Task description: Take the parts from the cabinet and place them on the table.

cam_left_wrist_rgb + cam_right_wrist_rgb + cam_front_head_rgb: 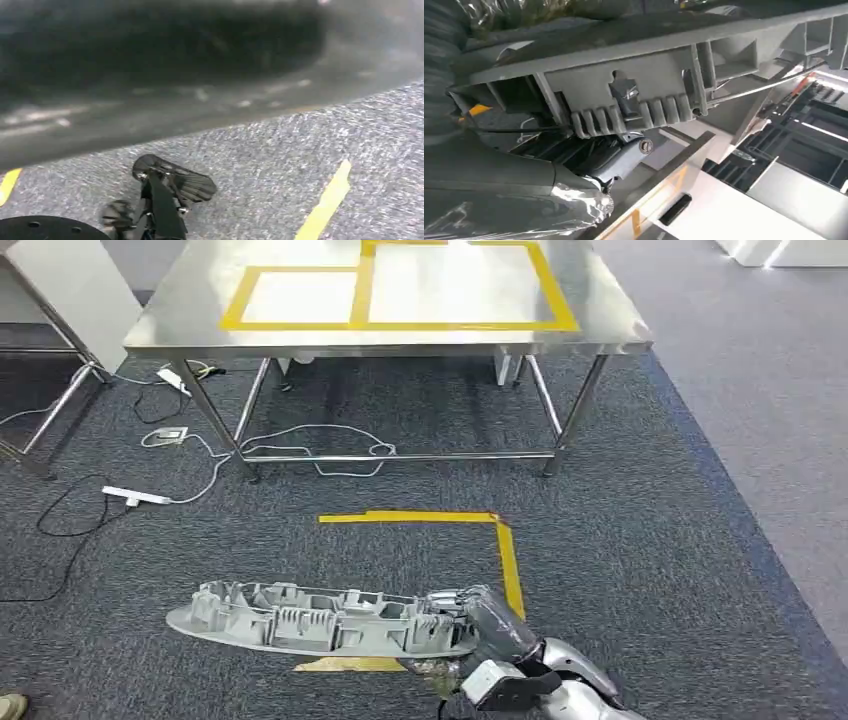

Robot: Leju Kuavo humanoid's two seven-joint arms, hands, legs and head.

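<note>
Grey moulded plastic part (pixel 320 620): long, ribbed, with a row of open pockets along its upper face. It lies horizontally across the lower centre of the head view, held above the dark carpet (pixel 650 570). Its right end sits in the right hand (pixel 480 625), which comes in from the lower right corner of the frame. The hand grasps that end; the left end of the part hangs free.

Right wrist view: the same part (pixel 639 95) runs diagonally across the upper half of the frame, ribs and a notched tab facing the camera. The thick grey thumb (pixel 499 175) lies in the lower left, just under the part.

Left hand: the left wrist view is blurred, and I cannot tell the state of that hand.

Yellow tape corner (pixel 500 540) on the carpet, just above and right of the part in the head view. A further strip of yellow tape (pixel 350 664) peeks out below the part's middle.

Stainless steel table (pixel 180 330) fills the top of the head view, well apart from the part. Its top carries yellow tape rectangles (pixel 362 300).

White cables (pixel 320 435) and a power strip (pixel 135 497) lie on the carpet at upper left, under and beside the table legs.
</note>
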